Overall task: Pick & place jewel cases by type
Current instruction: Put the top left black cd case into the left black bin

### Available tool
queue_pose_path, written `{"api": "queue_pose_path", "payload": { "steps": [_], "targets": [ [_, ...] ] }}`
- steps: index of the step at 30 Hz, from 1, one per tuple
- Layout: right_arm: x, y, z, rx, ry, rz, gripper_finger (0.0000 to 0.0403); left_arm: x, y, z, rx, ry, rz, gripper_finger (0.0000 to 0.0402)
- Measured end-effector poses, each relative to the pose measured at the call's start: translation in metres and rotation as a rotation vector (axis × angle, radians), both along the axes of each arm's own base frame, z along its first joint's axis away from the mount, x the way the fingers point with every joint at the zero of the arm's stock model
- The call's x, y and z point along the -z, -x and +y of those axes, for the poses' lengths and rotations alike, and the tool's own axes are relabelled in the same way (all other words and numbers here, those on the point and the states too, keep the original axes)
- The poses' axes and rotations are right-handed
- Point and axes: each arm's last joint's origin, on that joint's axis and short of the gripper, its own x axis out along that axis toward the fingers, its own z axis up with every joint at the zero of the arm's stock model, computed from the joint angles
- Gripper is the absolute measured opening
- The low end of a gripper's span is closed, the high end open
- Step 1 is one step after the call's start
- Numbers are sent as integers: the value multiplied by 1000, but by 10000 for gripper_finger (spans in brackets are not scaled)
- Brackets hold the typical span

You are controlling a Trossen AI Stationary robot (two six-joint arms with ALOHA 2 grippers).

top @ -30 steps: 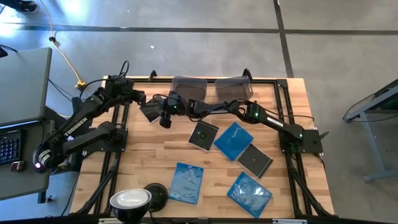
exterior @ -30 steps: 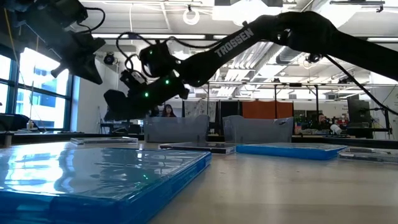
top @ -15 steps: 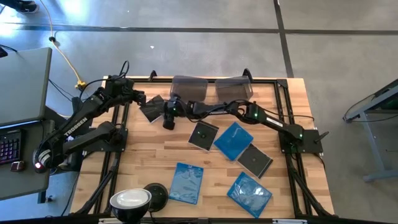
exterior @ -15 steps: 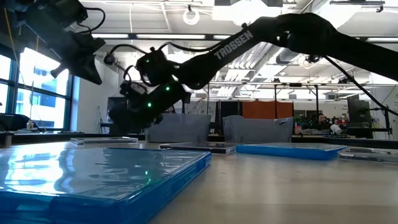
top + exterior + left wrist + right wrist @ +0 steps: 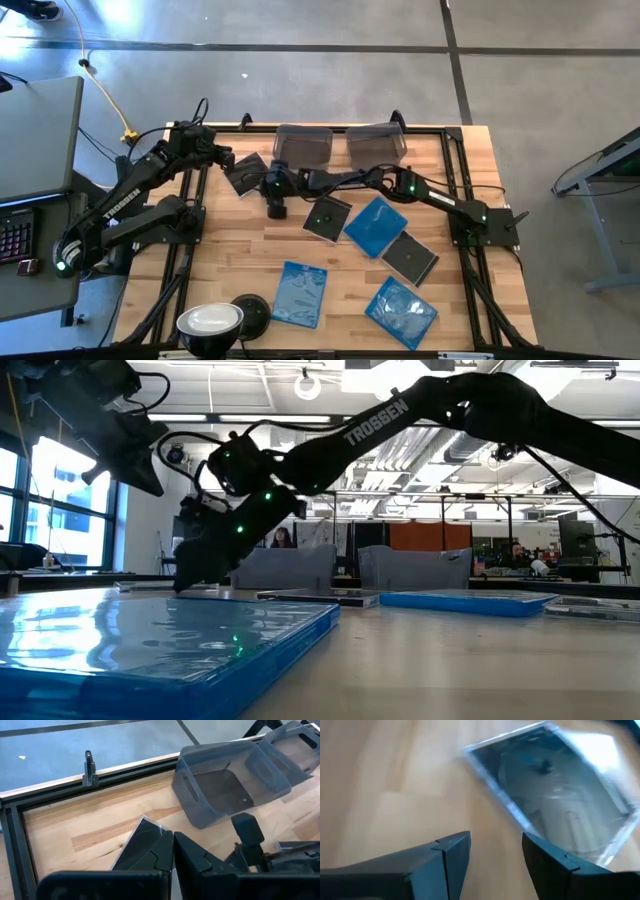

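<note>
Two smoky bins (image 5: 303, 143) (image 5: 377, 142) side by side at table (image 5: 235, 265) far edge.

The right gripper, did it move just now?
Yes. In the high view the right gripper went down the picture, away from the bins and toward the near table edge, lower over the wood.

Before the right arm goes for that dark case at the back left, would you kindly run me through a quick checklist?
1. Right gripper open and empty: ok.
2. Dark case lying flat on the table: ok.
3. Gripper lined up over the case: not ok; it is beside it.
4. Left gripper out of the way: not ok; it hangs close over the same case.
5. Left bin free to receive: ok, nothing seen inside.
</note>
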Motion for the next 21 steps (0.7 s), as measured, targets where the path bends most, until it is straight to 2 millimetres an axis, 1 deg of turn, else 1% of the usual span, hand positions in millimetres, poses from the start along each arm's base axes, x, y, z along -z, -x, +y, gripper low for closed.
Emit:
{"api": "queue_pose_path", "payload": {
  "steps": [4,7,9,11,12,13,15,17,19,21],
  "targets": [
    [-8,4,4,-86,-63,68,177,0,0,0,-2,-2,1,14],
    [-14,-1,9,-127,-19,16,177,0,0,0,-4,-2,3,14],
    [-26,-9,11,-127,37,-126,177,0,0,0,-5,-5,3,14],
    [-41,-17,11,-134,50,-315,177,0,0,0,-4,-9,1,14],
    [-46,-20,10,-138,40,-389,177,-1,0,0,-4,-9,1,14],
    [-46,-21,8,-129,25,-429,177,-1,0,1,-4,-9,1,14],
    [-33,-22,1,-74,1,-423,177,-1,0,0,-4,-9,1,14],
    [-9,-20,-9,-20,-17,-360,177,-1,0,0,-4,-9,0,14],
    [11,-18,-18,-3,-49,-332,177,-1,0,1,-5,-11,-2,14],
    [23,-17,-24,5,-66,-329,177,-1,0,1,-5,-12,-3,14]
  ]
}}
